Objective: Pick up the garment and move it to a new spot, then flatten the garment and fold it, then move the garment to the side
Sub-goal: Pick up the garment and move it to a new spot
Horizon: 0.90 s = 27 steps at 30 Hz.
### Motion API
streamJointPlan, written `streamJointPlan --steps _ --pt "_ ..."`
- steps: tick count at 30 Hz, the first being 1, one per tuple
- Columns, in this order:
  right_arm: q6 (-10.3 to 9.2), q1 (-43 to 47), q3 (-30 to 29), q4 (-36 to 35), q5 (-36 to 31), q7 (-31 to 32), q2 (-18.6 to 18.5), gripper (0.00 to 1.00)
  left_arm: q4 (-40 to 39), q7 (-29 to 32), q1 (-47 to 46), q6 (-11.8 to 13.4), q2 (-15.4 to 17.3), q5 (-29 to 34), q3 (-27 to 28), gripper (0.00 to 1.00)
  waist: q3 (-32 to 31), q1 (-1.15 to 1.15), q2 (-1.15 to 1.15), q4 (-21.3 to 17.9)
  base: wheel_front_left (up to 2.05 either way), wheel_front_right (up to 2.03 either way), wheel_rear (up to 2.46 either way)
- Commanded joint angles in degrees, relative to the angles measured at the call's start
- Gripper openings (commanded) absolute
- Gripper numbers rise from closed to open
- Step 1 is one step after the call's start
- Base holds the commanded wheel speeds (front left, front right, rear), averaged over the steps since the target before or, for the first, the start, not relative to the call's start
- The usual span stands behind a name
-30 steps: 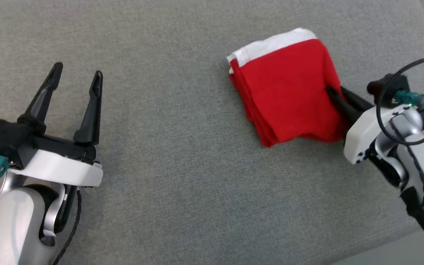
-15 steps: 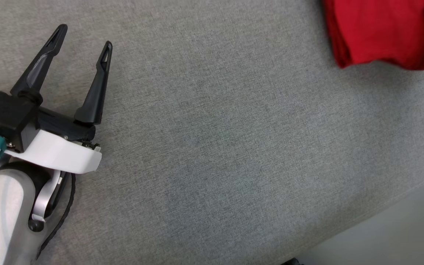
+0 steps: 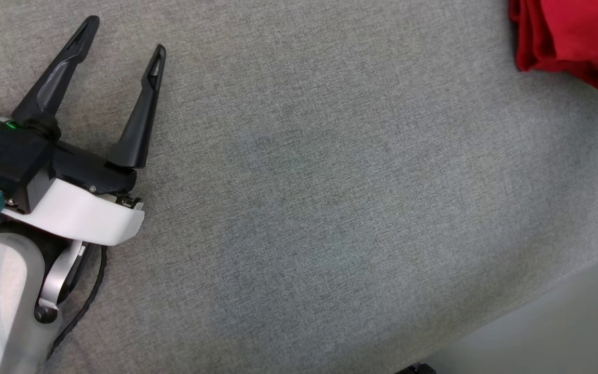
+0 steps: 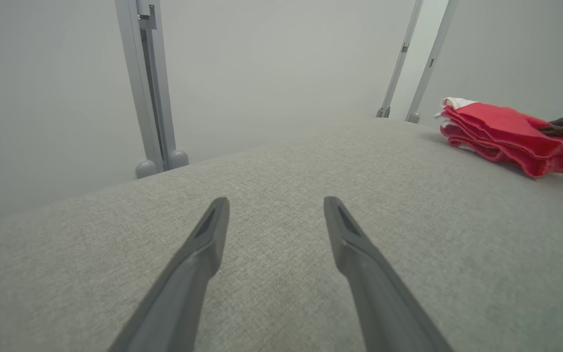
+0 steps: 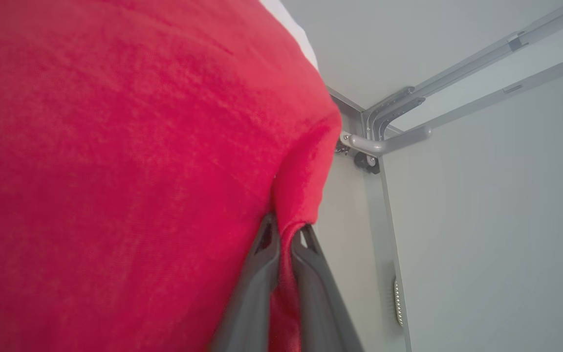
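Head view, red garment (image 3: 574, 41), broad grey surface (image 3: 330, 208)

This is looking like an enclosed test cell in a robotics lab. A bench (image 3: 330, 208) covered in plain grey woven fabric is lying wide and flat, and bare pale grey wall panels (image 4: 271, 63) are closing it in. Grey metal frame posts (image 4: 147, 88) are standing on rounded feet behind the bench's far edge. In the right wrist view, frame bars (image 5: 467, 64) are meeting at a bracketed corner joint (image 5: 372, 139). A smooth pale floor (image 3: 563, 322) is showing past the bench's near edge.
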Motion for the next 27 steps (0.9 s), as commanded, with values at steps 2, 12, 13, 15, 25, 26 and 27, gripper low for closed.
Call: streamJointPlan --steps 2,12,13,15,25,26,27 --pt "-0.02 -1.3 -1.39 2.14 -1.6 -1.14 -0.31 0.0 0.47 0.32 -1.04 -0.07 0.62 -0.03 -0.08 1.0 0.21 0.0 0.0 0.25 0.0 0.0 0.0" --pt "-0.02 -3.57 -7.9 6.25 -8.89 -6.9 1.78 0.32 1.16 -0.71 -1.19 0.0 0.32 -0.36 -0.61 1.0 0.37 0.0 0.0 1.79 0.0 0.0 0.0" --pt "-0.02 -3.6 -8.76 6.43 -9.4 -7.17 2.05 0.6 1.24 -0.9 -1.09 0.11 0.3 -0.39 -0.57 1.0 0.26 0.0 0.0 1.85 0.0 0.0 0.0" --pt "-0.02 -3.18 -10.48 6.99 -10.55 -7.64 2.83 1.0 1.44 -1.08 -0.77 0.29 0.26 -0.49 -0.48 1.0 -0.04 0.0 0.0 1.86 0.0 0.0 0.0" --pt "-0.02 1.78 -21.95 2.57 -11.07 -8.7 6.1 1.0 4.06 -4.12 0.36 0.8 -1.65 -1.78 -0.85 1.0 -4.11 0.0 0.0 3.22 0.0 0.0 0.0" --pt "-0.02 3.22 -23.93 1.35 -10.78 -8.62 6.26 1.0 4.65 -4.6 0.52 0.92 -1.98 -2.12 -0.8 1.0 -4.91 0.0 0.0 3.6 0.0 0.0 0.0" --pt "-0.02 4.85 -25.48 -0.07 -10.15 -8.62 7.25 1.0 5.11 -5.04 0.93 1.11 -2.39 -2.25 -0.72 1.0 -5.7 0.0 0.0 3.96 0.0 0.0 0.0"
